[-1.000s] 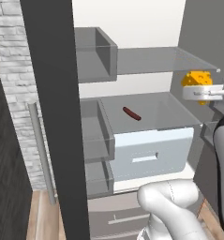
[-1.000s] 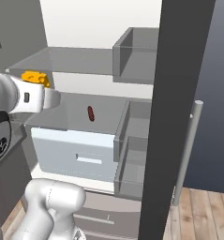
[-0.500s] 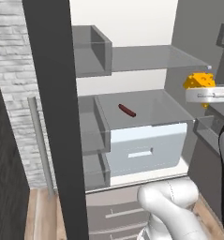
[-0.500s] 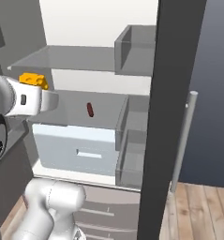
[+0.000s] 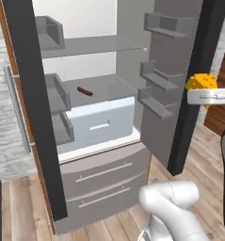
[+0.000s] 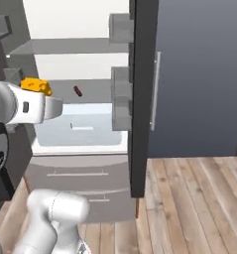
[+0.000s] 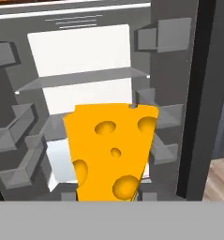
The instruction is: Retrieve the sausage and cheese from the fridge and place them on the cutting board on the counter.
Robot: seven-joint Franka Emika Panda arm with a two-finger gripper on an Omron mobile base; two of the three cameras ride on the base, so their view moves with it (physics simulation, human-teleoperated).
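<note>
Clearly the end effector (image 5: pixel 202 95) is clamped on the cheese (image 5: pixel 201 83), outside the open fridge (image 5: pixel 100 127).
From the left base view, the holed yellow-orange wedge sits atop the white hand, right of the grey door bins, while the slim dark sausage (image 5: pixel 84 91) lies on a glass shelf above a white drawer. From the right, the cheese (image 6: pixel 36 86) sits left of the sausage (image 6: pixel 78 91); wooden floor planks (image 6: pixel 189 198) show. Up close, the hand view gives the wedge's (image 7: pixel 111 152) round holes.

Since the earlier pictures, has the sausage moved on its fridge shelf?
No. The sausage lies on the same shelf above the white drawer; the views shifted because the base drove.
</note>
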